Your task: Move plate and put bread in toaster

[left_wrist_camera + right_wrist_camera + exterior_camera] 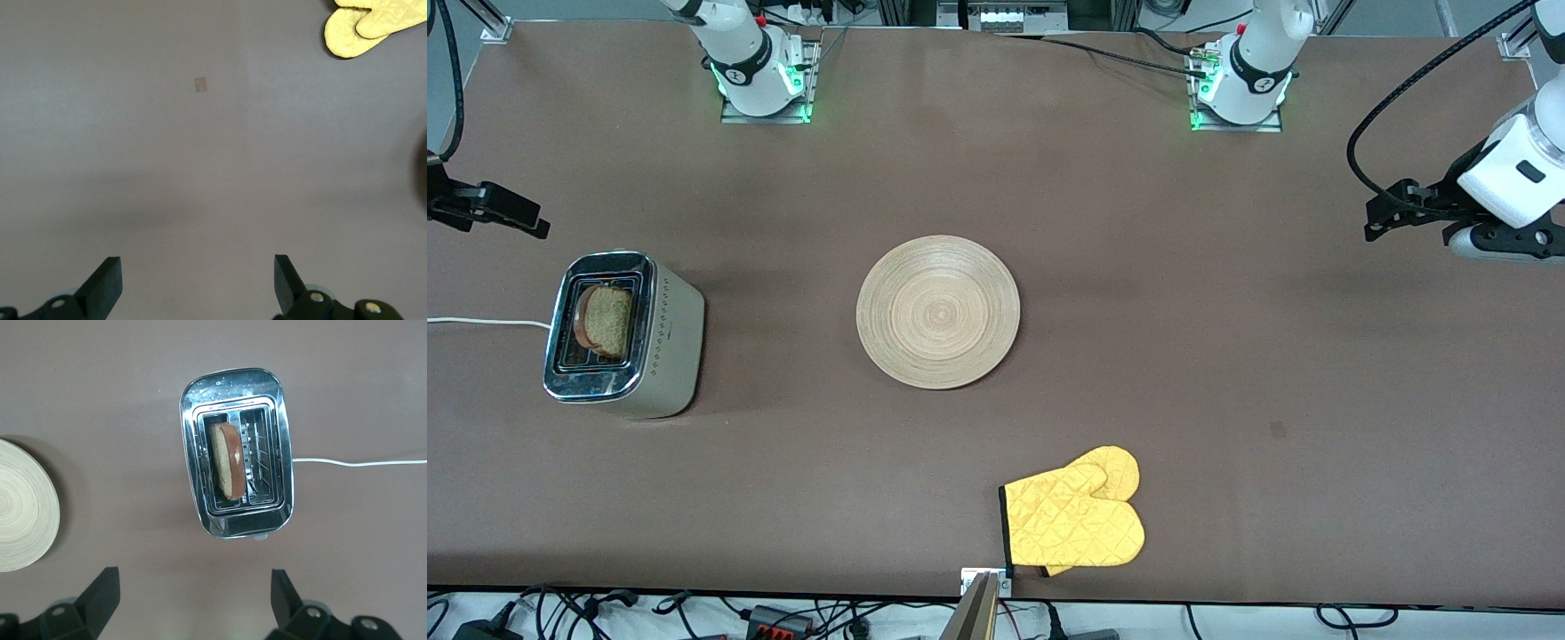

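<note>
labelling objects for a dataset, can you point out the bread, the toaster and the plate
bread (609, 322), front view, on its speckled face, standing in a toaster slot
toaster (672, 342), front view, on its beige dotted side
plate (938, 311), front view, on the middle of its ring grain

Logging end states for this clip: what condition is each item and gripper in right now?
Bread: standing in one toaster slot, top sticking out.
Toaster: upright, other slot empty, cord attached.
Plate: flat on the table, nothing on it.
Oven mitt: lying flat near the table's front edge.
Left gripper: open, holding nothing, over bare table.
Right gripper: open, holding nothing, above the toaster.
</note>
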You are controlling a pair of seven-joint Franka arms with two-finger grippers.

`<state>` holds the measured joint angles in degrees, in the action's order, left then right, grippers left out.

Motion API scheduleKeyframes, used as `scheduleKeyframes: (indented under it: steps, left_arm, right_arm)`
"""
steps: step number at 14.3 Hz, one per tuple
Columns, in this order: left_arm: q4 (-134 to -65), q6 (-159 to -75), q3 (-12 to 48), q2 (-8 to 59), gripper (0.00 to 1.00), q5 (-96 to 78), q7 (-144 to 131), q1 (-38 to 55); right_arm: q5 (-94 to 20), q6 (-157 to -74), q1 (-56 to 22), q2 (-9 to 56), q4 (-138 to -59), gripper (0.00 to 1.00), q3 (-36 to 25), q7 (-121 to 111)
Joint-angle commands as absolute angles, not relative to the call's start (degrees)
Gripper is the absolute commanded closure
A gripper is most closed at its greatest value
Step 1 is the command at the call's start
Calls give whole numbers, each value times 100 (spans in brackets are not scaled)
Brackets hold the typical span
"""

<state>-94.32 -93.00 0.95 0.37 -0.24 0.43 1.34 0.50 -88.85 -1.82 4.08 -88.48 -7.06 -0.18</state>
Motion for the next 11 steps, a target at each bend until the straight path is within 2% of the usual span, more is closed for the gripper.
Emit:
scheduleKeyframes:
  steps: [1,4,11]
  left_arm:
    - [-9422,-9211,123,-35,0,-70,0,105]
    - [-9422,-9211,123,-35,0,-70,0,105]
    - [-9422,-9211,123,-35,0,-70,0,105]
  right_arm:
    - [53,-8824,8,422,-8763,0,-616,-61]
    - [61,-8824,474,413,-8763,0,-63,-62]
    - [53,-8815,483,431,-8763,0,-44,-53]
